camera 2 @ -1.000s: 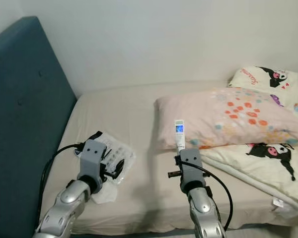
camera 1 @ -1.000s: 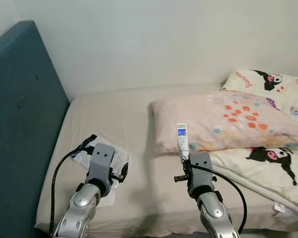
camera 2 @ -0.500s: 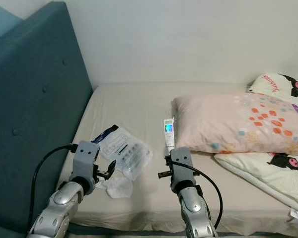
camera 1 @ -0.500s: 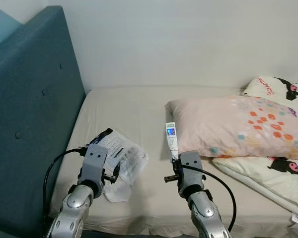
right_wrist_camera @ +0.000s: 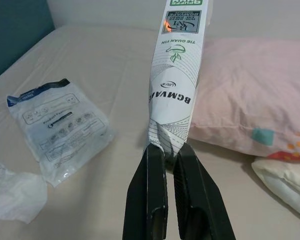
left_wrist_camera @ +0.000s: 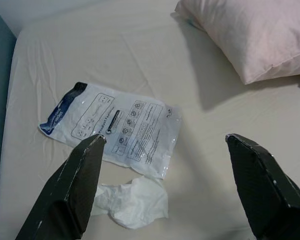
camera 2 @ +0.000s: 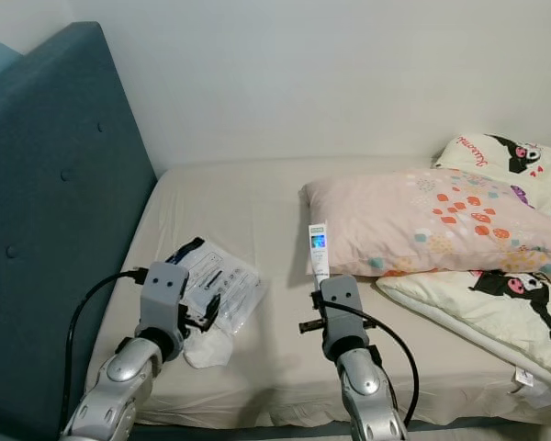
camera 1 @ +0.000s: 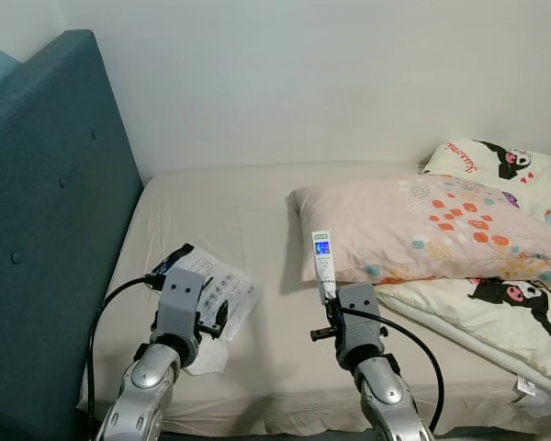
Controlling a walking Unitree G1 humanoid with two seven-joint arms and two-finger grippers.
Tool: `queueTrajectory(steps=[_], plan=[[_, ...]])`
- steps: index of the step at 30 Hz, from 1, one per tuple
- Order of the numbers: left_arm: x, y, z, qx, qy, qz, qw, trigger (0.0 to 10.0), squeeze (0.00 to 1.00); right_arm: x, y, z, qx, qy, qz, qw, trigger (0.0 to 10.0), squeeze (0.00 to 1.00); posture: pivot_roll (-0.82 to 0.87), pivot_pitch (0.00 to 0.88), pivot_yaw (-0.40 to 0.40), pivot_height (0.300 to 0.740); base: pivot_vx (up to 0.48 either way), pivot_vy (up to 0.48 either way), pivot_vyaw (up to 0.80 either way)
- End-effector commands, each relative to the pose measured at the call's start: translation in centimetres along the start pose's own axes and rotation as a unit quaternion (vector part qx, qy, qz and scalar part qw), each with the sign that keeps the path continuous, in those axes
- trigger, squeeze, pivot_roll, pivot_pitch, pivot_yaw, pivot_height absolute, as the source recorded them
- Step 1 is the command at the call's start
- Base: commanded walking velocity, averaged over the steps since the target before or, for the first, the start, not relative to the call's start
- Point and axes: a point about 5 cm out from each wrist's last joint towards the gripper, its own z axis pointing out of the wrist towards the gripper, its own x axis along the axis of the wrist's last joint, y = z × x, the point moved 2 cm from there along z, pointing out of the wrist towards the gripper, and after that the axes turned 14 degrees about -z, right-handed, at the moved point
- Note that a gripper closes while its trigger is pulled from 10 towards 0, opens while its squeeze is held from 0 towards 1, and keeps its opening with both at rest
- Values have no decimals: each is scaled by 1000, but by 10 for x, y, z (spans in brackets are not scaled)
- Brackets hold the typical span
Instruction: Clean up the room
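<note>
The flat plastic packet point(left_wrist_camera: 112, 127) lay on the bed point(camera 1: 257, 220), touching a crumpled tissue point(left_wrist_camera: 132, 201), near the pink pillow point(camera 1: 422, 225). The left gripper point(left_wrist_camera: 167, 190) hung well above them with its fingers wide open and empty. The right gripper point(right_wrist_camera: 169, 165) had its fingers pinched tight on a small wrapper point(right_wrist_camera: 177, 80), held upright. To grab well, I think the left one should go down slowly and pinch the packet's edge.

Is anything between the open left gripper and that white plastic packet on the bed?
Nothing visible. The left gripper hangs open above the flat white plastic packet; a crumpled white tissue lies beside the packet, not over it.
</note>
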Motion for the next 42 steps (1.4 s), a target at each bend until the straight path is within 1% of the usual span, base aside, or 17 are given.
queueTrajectory(steps=[1, 15, 19, 42], plan=[[-7, -4, -3, 10, -7, -4, 1000, 10000, 0, -5, -3, -2, 5, -5, -4, 1000, 10000, 0, 21, 100, -6, 732, 0, 0, 0], [-7, -5, -3, 12, -4, -9, 1000, 10000, 0, -6, -3, -2, 6, -4, -7, 1000, 10000, 0, 22, 93, -11, 732, 0, 0, 0], [-5, -3, -4, 5, 2, -19, 1000, 10000, 0, -6, -4, -2, 9, -4, -2, 1000, 10000, 0, 25, 93, -12, 732, 0, 0, 0], [-4, -4, -5, -2, 0, -17, 1000, 10000, 0, -8, -8, -2, 10, -8, 7, 1000, 10000, 0, 27, 99, -8, 732, 0, 0, 0]])
